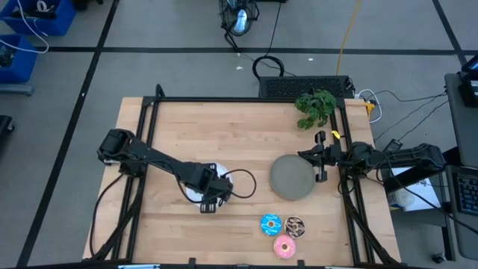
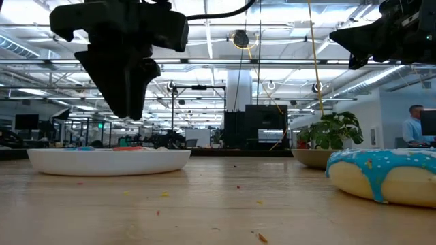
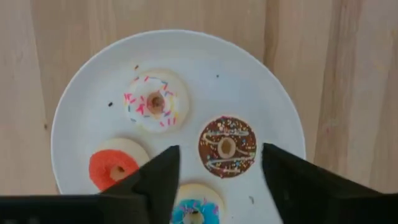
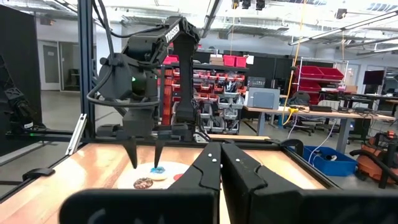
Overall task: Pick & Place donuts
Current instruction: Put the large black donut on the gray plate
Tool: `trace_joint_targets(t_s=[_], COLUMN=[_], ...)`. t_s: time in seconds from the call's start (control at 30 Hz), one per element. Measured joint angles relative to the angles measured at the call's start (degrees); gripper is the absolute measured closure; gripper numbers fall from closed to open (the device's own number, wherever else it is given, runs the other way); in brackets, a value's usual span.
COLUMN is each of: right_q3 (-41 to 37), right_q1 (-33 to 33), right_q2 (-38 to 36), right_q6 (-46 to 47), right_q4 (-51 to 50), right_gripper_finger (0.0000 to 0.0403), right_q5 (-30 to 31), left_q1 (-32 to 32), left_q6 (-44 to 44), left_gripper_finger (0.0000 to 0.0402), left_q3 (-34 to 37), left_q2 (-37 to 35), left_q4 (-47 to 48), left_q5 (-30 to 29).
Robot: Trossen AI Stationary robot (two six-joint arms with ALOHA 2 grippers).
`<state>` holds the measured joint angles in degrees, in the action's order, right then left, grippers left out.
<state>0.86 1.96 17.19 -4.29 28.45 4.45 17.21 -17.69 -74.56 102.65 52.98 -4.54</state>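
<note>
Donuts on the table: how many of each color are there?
Blue: 2, the large blue donut and tiny blue donut
Brown: 2, the large brown donut and tiny brown donut
Pink: 1, the large pink donut
Red: 1, the tiny red donut
White with sprinkles: 1, the tiny white donut
Total: 7

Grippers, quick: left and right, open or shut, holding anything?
Left gripper: open, empty, above the white plate of small donuts.
Right gripper: shut, empty, waiting by the grey plate.
</note>
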Motion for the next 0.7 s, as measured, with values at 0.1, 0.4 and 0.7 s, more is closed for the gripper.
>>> trace_joint_targets(t_s=[0.1, 0.4, 0.7], right_q3=[0.0, 0.0, 0.0], right_q1=[0.0, 0.0, 0.0], right_q2=[0.0, 0.0, 0.0], right_q6=[0.0, 0.0, 0.0], right_q4=[0.0, 0.0, 0.0], right_gripper_finger=[0.0403, 0.0403, 0.0403], right_q5=[0.0, 0.0, 0.0], left_q1=[0.0, 0.0, 0.0], left_q6=[0.0, -0.1, -0.7], left_gripper_finger=[0.0251, 0.0387, 0.0395], left_q3=[0.0, 0.0, 0.0], left_q2=[0.0, 0.0, -0.1], left_q4=[1.1, 0.9, 0.8], left_q5=[0.0, 0.4, -0.9])
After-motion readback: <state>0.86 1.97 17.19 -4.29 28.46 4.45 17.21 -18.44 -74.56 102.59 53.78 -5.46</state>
